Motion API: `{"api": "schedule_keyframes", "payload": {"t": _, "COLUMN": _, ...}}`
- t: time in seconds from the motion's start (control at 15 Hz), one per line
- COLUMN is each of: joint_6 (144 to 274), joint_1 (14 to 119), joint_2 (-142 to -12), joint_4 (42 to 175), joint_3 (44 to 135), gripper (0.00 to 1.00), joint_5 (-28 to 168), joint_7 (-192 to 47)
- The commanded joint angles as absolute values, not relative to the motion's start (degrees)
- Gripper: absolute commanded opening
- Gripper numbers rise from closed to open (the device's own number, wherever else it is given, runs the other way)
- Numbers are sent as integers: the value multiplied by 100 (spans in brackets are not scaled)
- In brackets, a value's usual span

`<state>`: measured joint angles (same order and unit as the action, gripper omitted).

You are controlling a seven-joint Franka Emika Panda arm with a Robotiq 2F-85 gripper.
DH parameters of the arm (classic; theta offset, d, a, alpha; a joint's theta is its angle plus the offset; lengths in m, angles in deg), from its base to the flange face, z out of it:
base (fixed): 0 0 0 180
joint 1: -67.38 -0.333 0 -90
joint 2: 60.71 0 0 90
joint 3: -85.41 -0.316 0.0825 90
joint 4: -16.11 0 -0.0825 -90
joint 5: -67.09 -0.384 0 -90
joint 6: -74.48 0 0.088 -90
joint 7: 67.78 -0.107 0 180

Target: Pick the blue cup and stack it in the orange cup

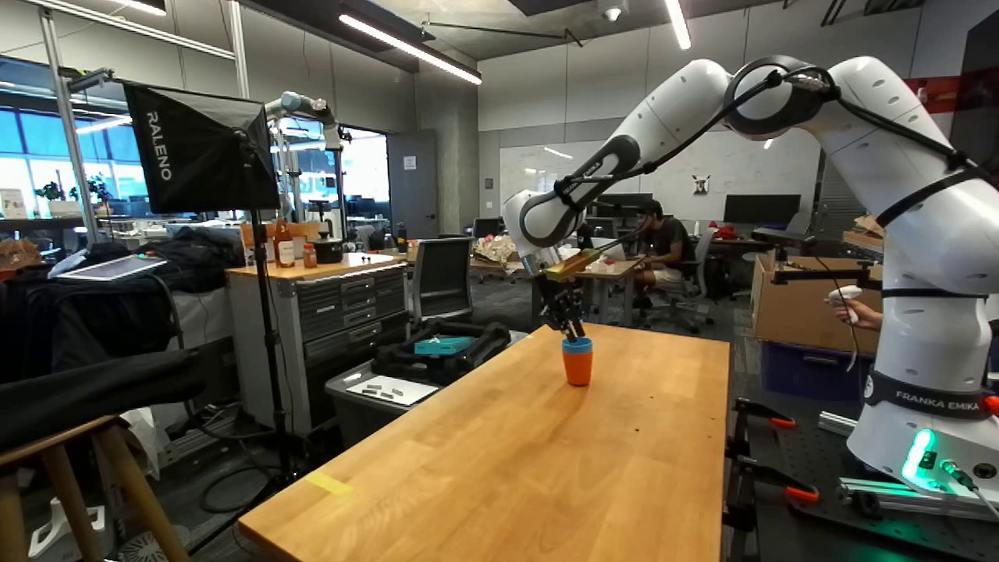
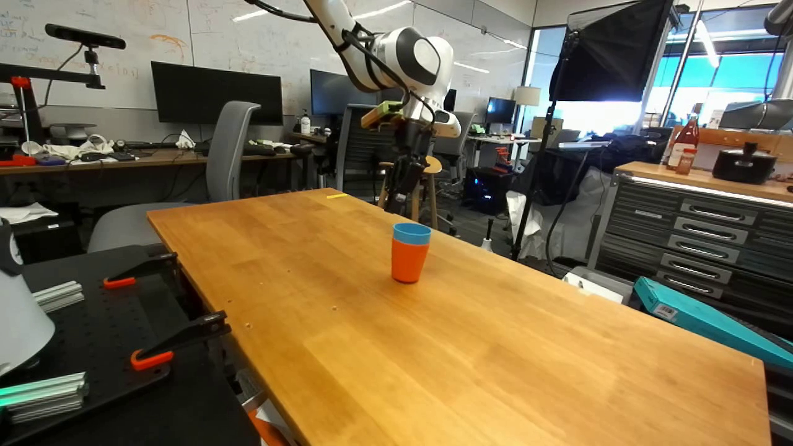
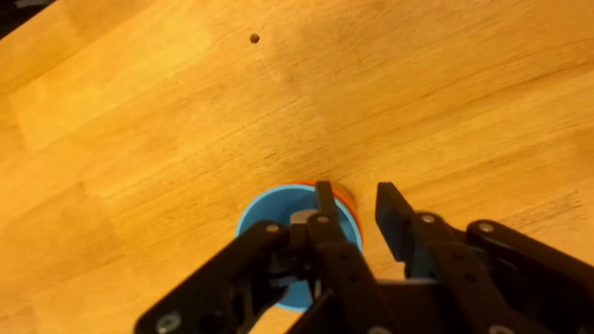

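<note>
Blue cup (image 2: 411, 234) sits in orange cup (image 2: 407, 263), inside the desk (image 2: 508, 353) edges, just below the spread-apart gripper (image 3: 355, 191). Straight up next imo.

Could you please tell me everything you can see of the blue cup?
In an exterior view, the blue cup looks like plain, smooth plastic, sitting upright inside the orange cup, round mouth up; only its top band shows outside, the rest hidden. In the wrist view, the hand, jaws apart, covers part of the cup's blue interior; in that exterior view, a gap shows between them.
</note>
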<state>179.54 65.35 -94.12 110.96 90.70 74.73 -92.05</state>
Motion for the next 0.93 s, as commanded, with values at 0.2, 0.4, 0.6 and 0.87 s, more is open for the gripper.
{"api": "schedule_keyframes", "payload": {"t": 0.2, "joint_6": 17956, "joint_1": 6542, "joint_2": -9513, "joint_4": 10754, "joint_3": 8978, "gripper": 86, "joint_5": 7193, "joint_7": -9090}}
{"api": "schedule_keyframes", "payload": {"t": 0.4, "joint_6": 18246, "joint_1": 6610, "joint_2": -9393, "joint_4": 10670, "joint_3": 8733, "gripper": 100, "joint_5": 6781, "joint_7": -8639}}
{"api": "schedule_keyframes", "payload": {"t": 0.6, "joint_6": 18567, "joint_1": 6618, "joint_2": -9345, "joint_4": 10540, "joint_3": 8529, "gripper": 100, "joint_5": 6415, "joint_7": -8194}}
{"api": "schedule_keyframes", "payload": {"t": 0.87, "joint_6": 18698, "joint_1": 6648, "joint_2": -9350, "joint_4": 10221, "joint_3": 8345, "gripper": 99, "joint_5": 6178, "joint_7": -7480}}
